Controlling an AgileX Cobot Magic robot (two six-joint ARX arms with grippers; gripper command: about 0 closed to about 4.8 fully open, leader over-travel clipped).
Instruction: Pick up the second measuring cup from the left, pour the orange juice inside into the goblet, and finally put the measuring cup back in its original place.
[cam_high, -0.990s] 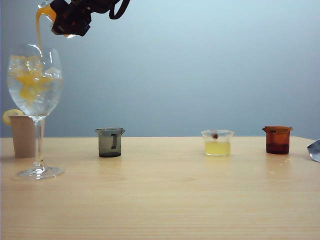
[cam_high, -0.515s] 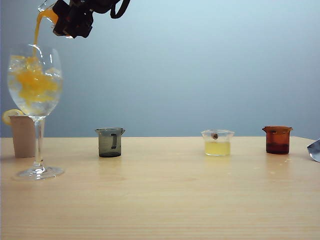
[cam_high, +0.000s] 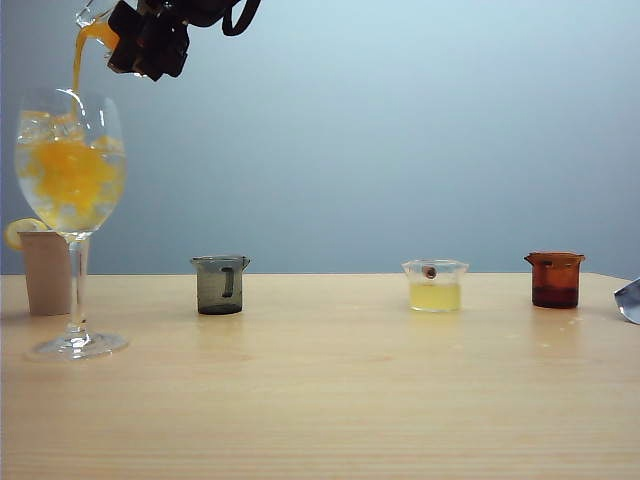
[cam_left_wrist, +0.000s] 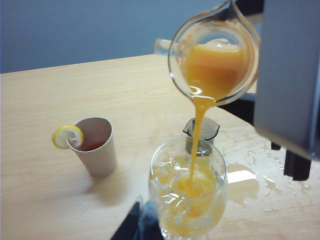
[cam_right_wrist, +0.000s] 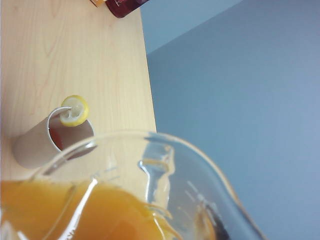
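The right tool (cam_high: 128, 45), high at far left, grips the small clear flared measuring cup (cam_high: 92, 15), tilted lip-down above the tall clear stemmed goblet (cam_high: 70, 160). Opaque orange juice (cam_left_wrist: 200, 120) streams from the cup into the goblet bowl, which holds ice cubes and juice. On the pale wood desk (cam_high: 330, 400) stand a beige lemon-slice cup (cam_high: 45, 270), smoky grey cup (cam_high: 220, 285), pale-yellow-liquid cup (cam_high: 434, 286) and brown cup (cam_high: 555, 280). The left tool is fully closed.
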